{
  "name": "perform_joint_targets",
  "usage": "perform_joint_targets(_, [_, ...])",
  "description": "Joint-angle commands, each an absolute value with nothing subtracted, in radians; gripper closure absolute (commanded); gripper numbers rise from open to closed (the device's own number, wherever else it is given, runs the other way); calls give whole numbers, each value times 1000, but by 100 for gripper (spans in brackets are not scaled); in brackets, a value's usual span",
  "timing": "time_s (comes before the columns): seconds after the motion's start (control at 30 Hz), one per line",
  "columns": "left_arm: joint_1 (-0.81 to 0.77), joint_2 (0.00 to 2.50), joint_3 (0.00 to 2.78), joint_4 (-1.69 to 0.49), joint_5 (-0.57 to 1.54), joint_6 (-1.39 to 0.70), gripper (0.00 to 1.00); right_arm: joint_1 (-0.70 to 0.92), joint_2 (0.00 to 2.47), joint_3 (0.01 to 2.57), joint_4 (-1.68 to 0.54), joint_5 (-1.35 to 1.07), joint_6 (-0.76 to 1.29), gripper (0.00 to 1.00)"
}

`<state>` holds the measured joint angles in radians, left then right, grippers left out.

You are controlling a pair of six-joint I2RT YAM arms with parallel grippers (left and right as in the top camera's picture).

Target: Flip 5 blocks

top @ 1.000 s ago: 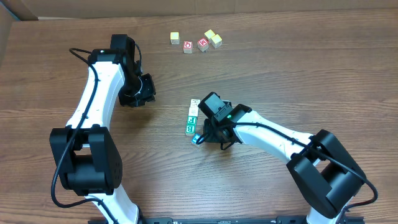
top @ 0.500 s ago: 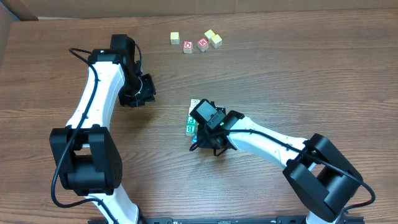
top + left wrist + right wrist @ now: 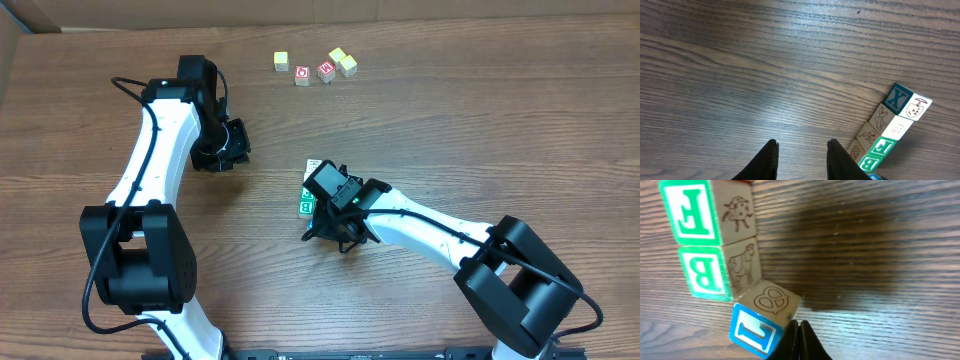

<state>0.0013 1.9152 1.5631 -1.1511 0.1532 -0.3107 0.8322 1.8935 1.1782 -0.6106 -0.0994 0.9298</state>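
Tilted blue cube (hidden overhead), right gripper closed beside

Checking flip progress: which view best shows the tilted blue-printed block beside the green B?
Right wrist: the blue-printed block sits large and tilted at the shut right end effector. Left wrist catches only a blue sliver at its bottom edge; overhead, the arm hides it.

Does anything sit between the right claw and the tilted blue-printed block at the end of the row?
Nothing visible does. The shut right claw sits against the edge of the blue-printed block, seemingly touching it; the green B block lies beyond it, not between.
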Motion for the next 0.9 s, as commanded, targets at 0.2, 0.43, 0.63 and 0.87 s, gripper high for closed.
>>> perform_joint_targets(0.2, [-2,1897,1558,-1148,146,-303,75,837,1863,1197,-595,-133,977,96])
perform_joint_targets(0.43, [-2,1897,1558,-1147,146,-303,75,837,1863,1197,-565,-133,965,96])
perform_joint_targets(0.63, [-2,1897,1558,-1147,146,-303,75,837,1863,1197,-557,-133,965,96])
perform_joint_targets(0.87, [-2,1897,1558,-1147,146,-303,74,837,1863,1197,-535,-133,889,96])
